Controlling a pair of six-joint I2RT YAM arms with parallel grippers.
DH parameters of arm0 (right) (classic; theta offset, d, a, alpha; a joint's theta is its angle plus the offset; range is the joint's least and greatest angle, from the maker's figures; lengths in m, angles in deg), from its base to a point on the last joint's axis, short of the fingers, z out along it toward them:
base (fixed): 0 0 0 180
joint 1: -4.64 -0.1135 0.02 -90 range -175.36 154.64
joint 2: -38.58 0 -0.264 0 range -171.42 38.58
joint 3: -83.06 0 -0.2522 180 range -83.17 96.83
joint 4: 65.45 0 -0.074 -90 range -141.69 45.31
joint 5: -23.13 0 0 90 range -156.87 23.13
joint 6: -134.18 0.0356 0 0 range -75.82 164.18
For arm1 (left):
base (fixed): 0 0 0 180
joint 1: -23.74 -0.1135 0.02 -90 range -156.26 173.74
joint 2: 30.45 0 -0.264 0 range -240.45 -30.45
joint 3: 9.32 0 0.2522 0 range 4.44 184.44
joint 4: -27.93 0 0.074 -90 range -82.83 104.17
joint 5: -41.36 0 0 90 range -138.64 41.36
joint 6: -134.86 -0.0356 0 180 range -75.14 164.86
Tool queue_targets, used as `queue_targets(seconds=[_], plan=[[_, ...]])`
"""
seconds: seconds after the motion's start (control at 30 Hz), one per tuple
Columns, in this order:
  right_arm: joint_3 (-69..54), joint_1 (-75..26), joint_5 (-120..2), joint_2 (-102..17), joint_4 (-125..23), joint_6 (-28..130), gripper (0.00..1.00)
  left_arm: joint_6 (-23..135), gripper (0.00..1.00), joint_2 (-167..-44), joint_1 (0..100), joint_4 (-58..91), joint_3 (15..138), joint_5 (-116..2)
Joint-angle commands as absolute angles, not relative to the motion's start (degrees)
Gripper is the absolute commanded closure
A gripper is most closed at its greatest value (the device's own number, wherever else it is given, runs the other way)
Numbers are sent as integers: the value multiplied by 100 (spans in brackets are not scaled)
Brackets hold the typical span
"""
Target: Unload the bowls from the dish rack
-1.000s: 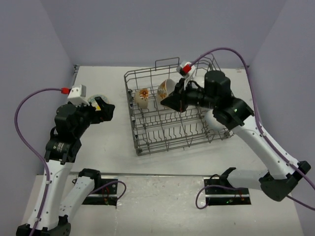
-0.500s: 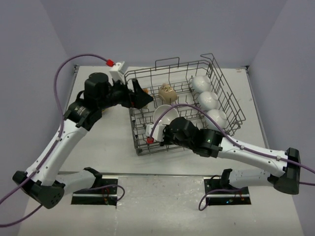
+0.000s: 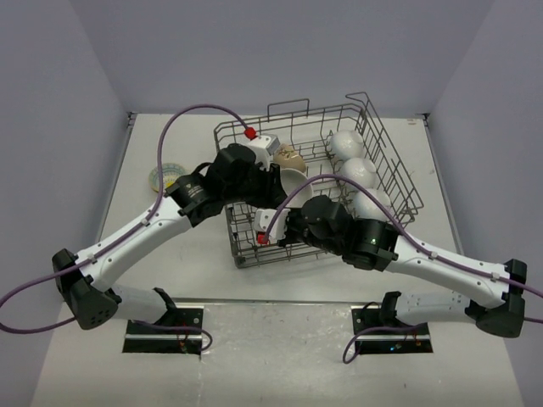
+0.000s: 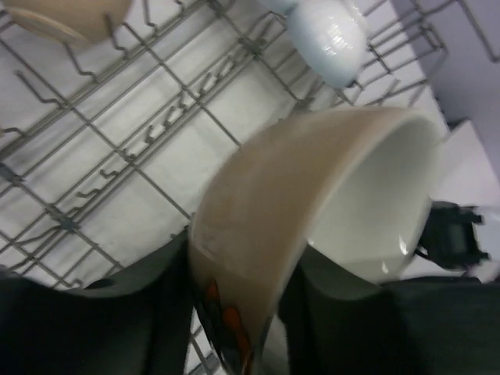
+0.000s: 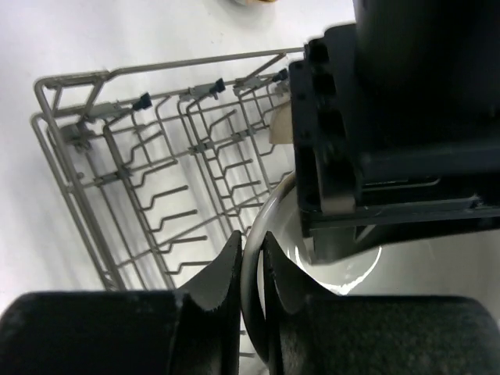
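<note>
A cream bowl [image 4: 312,180] with orange-brown pattern and white inside [image 5: 344,266] hangs over the grey wire dish rack [image 3: 390,182], held from one side. My left gripper [image 4: 242,258] is closing on its near wall, fingers at both faces. On the opposite rim my right gripper [image 5: 251,250] is pinched shut. In the top view both grippers [image 3: 273,180] [image 3: 284,219] meet over the rack's front left part, and the arms hide most of the bowl. Three white bowls [image 3: 358,174] stand along the rack's right side, and another cream bowl [image 3: 290,155] sits at the back.
A teal-rimmed bowl [image 3: 165,176] sits on the table left of the rack. Upright tines [image 5: 180,195] and raised handle loops [image 3: 288,108] surround the grippers. The left arm's purple cable [image 3: 195,110] arcs above the rack's left corner.
My left arm swung from the table's left side into the rack and began closing on the cream bowl. The right gripper carried that bowl from the back row toward the front left.
</note>
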State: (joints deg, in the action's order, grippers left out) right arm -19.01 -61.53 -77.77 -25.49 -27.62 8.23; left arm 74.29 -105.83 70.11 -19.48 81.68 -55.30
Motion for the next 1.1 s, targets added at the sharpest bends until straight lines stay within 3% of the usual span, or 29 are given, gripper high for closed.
queue_targets(seconds=[0.0, 0.03, 0.07, 0.1, 0.6, 0.63, 0.67, 0.73, 0.77, 0.87, 0.97, 1.07], plan=[[-1357, -6189, -8357, -2645, -2964, 779, 100, 7263, 64, -10727, 7198, -2432, 8512, -4305], [-1226, -6198, -8401, -2707, -2902, 814, 100, 7272, 75, -10744, 7216, -2589, 8556, -4154], [-1164, -6198, -8445, -2794, -2849, 840, 100, 7272, 96, -10762, 7225, -2669, 8600, -4004], [-1120, -6250, -8497, -2839, -2823, 884, 100, 7298, 100, -10788, 7225, -2766, 8644, -3820], [-1128, -6462, -8481, -2883, -3595, 964, 98, 7975, 100, -9875, 7225, -2978, 8338, -1843], [-1137, -6462, -8350, -2875, -3692, 955, 91, 8062, 100, -9761, 7225, -2960, 8259, -1736], [-1137, -6462, -8305, -2874, -3753, 981, 62, 8289, 100, -9534, 7225, -2969, 8101, -1631], [-1198, -6462, -8296, -2848, -3990, 990, 47, 8720, 100, -9261, 7225, -3039, 7890, -1253], [-1207, -6462, -8278, -2831, -4061, 981, 34, 8879, 100, -9007, 7225, -3091, 7697, -1008], [-1382, -6462, -8567, -2673, -4334, 1016, 18, 9635, 100, -8602, 7208, -3634, 7354, -411], [-1427, -6418, -8971, -2427, -4404, 1262, 13, 10260, 100, -8329, 6841, -4049, 6968, -171], [-1444, -6243, -9244, -2207, -4370, 1718, 3, 10007, 100, -7943, 5737, -3369, 6171, -1245]])
